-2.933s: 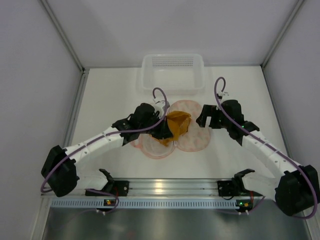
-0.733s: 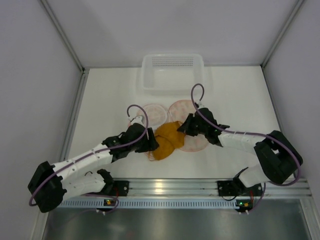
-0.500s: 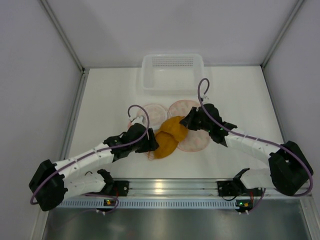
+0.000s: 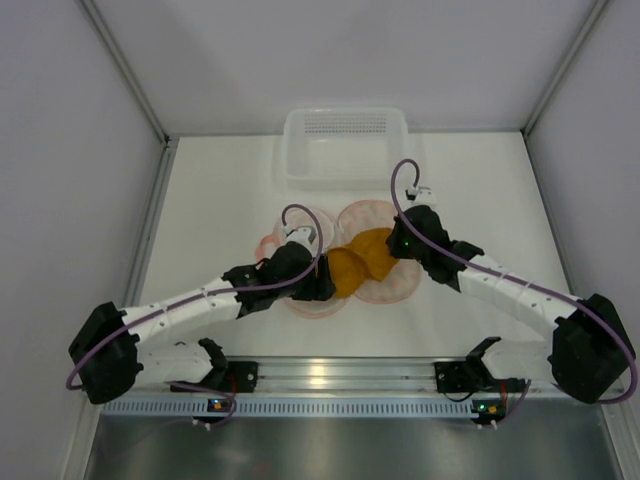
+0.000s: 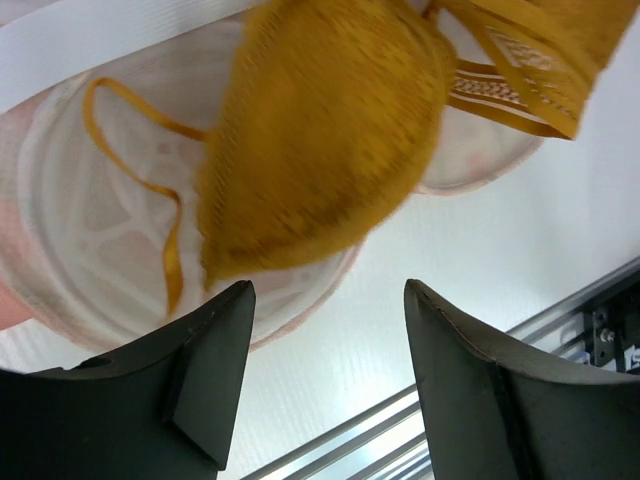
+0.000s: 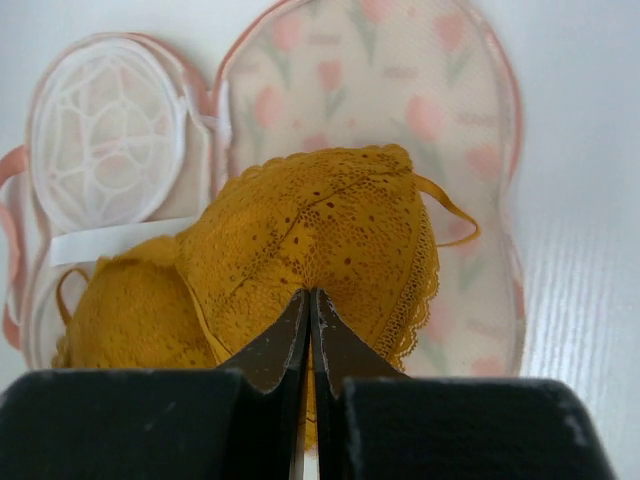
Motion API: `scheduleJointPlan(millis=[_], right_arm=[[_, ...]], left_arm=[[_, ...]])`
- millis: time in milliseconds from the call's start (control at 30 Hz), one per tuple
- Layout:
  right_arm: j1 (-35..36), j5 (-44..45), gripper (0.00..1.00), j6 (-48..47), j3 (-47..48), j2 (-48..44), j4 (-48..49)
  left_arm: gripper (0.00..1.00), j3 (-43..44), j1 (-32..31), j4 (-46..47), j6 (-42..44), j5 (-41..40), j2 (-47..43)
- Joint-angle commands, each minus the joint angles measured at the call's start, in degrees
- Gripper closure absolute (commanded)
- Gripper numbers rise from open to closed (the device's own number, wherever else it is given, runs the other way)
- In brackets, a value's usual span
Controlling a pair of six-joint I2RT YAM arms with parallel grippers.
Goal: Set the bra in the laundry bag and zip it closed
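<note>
The right pincer (image 6: 308, 300) is pressed closed on the lace face of one cup of the bra (image 6: 320, 250). The bra is one mustard-yellow lace garment with two rounded padded cups, thin straps and an eyelet texture. Beyond the pincer's tips, under the bra, lies the laundry bag (image 6: 400, 100), one clamshell pouch spread open. It is pale pink tulip-printed fabric with coral piping, and has a round white mesh panel (image 6: 105, 130) to the tips' left. The left pincer (image 5: 325, 300) stands wide apart, gripping nothing, and one cup hangs just past its fingertips. One white slotted plastic basket (image 4: 345, 140) sits well beyond both pincers.
</note>
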Motion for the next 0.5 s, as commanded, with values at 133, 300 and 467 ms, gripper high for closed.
scheduleJointPlan(millis=[133, 300, 467], right_arm=[[-1.7, 6.0, 1.00, -3.4, 2.8, -0.2, -2.6], [-2.1, 4.3, 1.00, -3.9, 1.5, -0.7, -1.7], [-2.1, 2.5, 1.00, -3.6, 0.4, -0.3, -1.3]], left_arm=[[0.28, 3.1, -4.2, 1.5, -3.8, -6.7, -4.3], [0.27, -0.9, -4.1, 2.7, -15.4, -14.8, -5.1], [0.27, -4.2, -4.1, 15.6, -19.5, -15.9, -1.7]])
